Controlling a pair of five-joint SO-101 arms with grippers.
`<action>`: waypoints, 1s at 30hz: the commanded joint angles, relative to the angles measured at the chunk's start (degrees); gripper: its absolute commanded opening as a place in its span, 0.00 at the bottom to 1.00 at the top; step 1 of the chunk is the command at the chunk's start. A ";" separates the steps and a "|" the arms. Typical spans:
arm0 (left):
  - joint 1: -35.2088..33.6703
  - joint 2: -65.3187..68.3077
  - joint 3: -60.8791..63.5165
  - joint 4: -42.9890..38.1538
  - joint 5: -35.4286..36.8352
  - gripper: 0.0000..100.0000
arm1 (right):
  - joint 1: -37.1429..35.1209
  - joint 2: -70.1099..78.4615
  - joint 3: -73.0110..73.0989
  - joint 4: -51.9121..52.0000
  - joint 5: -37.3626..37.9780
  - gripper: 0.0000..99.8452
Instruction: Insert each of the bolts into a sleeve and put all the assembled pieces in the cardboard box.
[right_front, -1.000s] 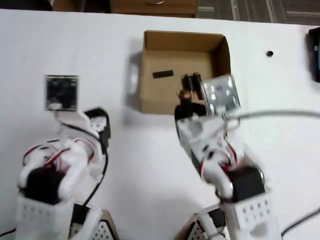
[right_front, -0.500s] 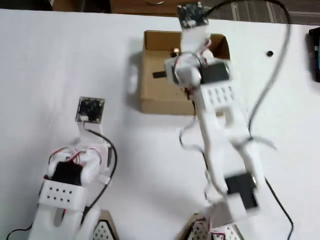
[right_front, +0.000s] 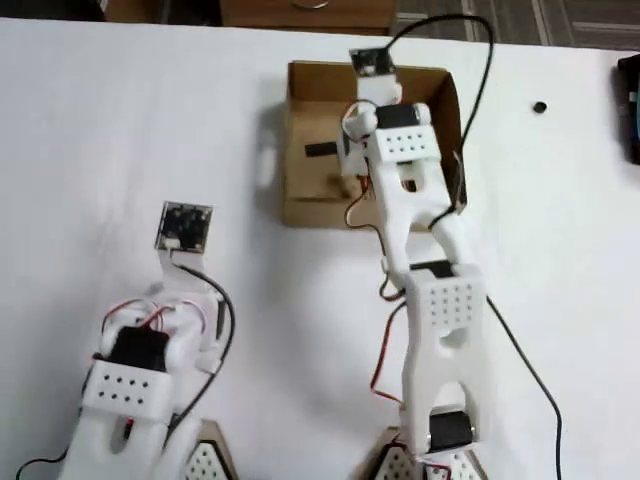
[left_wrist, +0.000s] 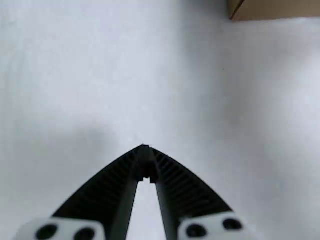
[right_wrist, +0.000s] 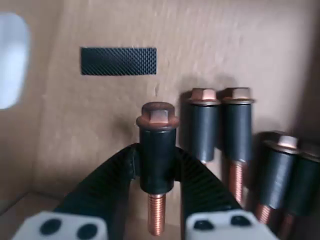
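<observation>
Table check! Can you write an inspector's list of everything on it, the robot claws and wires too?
Surface: white table, no spills seen.
Job's things: open cardboard box; one sleeved bolt held inside it; four more sleeved bolts in the box beside it.
Clutter: black patch on the box floor; small black bit and a dark object on the table.
Grippers: left gripper shut, empty, over bare table; right gripper shut on the sleeved bolt.
Cables: black cable loops above the box; red wires along the right arm.
Surroundings: floor beyond the table.
</observation>
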 joint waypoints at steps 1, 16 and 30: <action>-0.09 -0.53 -0.22 -1.05 -0.18 0.02 | 0.48 2.86 -5.01 0.40 0.44 0.02; -0.09 -0.53 -0.13 -1.05 -0.18 0.02 | -0.31 4.09 -18.99 15.43 0.26 0.25; -0.44 -0.53 -1.80 0.44 -0.35 0.02 | -1.19 -14.64 -32.97 26.59 0.35 0.27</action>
